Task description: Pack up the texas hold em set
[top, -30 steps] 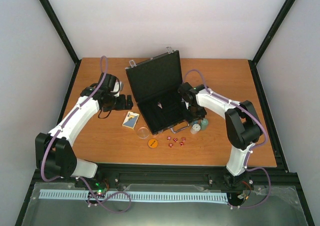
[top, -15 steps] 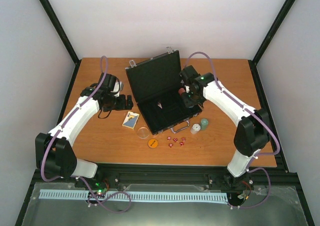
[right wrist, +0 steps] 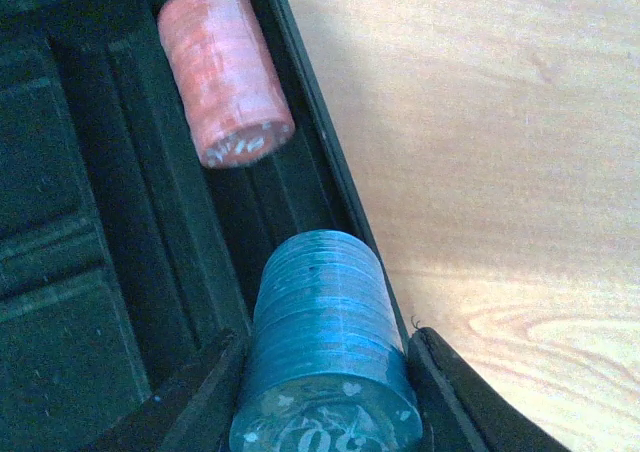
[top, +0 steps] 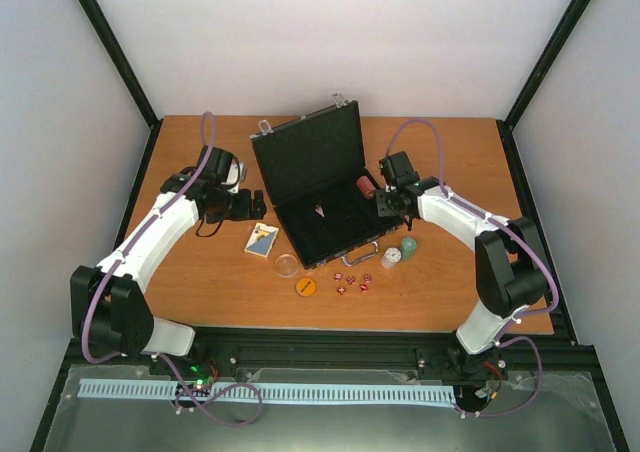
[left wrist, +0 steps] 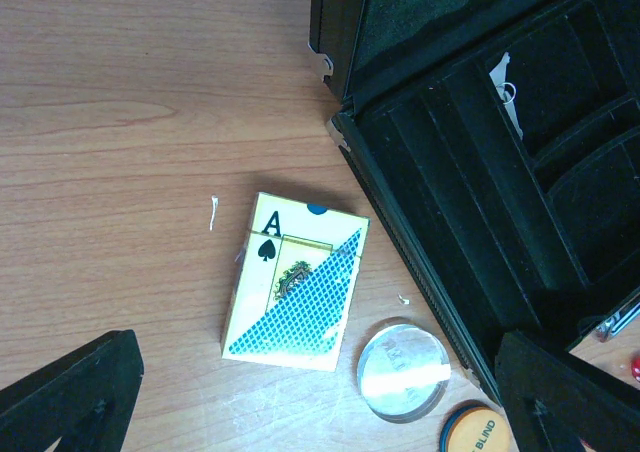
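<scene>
The black briefcase lies open mid-table. A red chip stack lies in its right slot, also in the right wrist view. My right gripper is shut on a blue chip stack, held over the case's right edge. White and green chip stacks stand right of the case. Red dice, the orange disc, the clear disc and the card box lie in front. My left gripper is open and empty above the card box.
The left wrist view shows the clear disc and the orange disc next to the case's front left corner. The raised lid stands at the back of the case. Black frame posts stand at the table's corners.
My right arm has swung out, and its gripper has moved with the blue stack to the case's right edge. The red stack now shows in the case. The left arm has not moved.
</scene>
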You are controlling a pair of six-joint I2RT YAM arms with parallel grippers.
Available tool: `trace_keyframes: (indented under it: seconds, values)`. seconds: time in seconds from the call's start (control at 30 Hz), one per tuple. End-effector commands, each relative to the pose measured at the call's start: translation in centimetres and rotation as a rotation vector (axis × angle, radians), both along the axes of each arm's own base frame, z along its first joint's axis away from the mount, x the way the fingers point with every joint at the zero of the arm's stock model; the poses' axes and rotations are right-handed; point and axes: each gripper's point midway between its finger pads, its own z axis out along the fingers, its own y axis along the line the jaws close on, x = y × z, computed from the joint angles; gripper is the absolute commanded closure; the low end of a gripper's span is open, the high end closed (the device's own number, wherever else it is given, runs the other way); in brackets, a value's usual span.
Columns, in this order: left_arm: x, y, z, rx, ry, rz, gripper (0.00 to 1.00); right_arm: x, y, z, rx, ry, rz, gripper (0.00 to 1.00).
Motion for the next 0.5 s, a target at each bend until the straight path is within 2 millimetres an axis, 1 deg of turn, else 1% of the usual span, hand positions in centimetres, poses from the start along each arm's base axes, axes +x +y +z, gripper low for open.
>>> trace_keyframes:
  seconds: [0.0, 0.1, 0.17, 0.23, 0.33, 0.37, 0.47]
  values:
    - [0.2, -0.4, 1.4, -0.015, -0.044, -0.019, 0.00, 3.2, 1.1, 3.1, 0.103, -0.174, 0.006, 0.84]
    - [0.1, -0.3, 1.2, -0.013, -0.040, -0.018, 0.00, 3.5, 1.5, 2.5, 0.143, -0.168, 0.037, 0.84]
    - [0.1, -0.3, 1.1, -0.014, -0.038, -0.015, 0.00, 3.8, 1.2, 2.1, 0.147, -0.175, 0.033, 0.84]
    - [0.2, -0.4, 1.1, -0.019, -0.038, -0.013, 0.00, 4.2, 0.6, 1.2, 0.154, -0.159, 0.014, 0.84]
    - [0.3, -0.4, 1.1, -0.018, -0.038, -0.011, 0.00, 4.2, 0.3, -0.3, 0.193, -0.116, 0.006, 0.84]
    - [0.2, -0.3, 1.0, -0.016, -0.038, -0.010, 0.00, 4.2, 0.3, -0.5, 0.200, -0.110, 0.010, 0.83]
    - [0.2, -0.3, 0.8, -0.015, -0.032, -0.007, 0.00, 3.8, 1.2, -1.2, 0.237, -0.084, 0.046, 0.74]
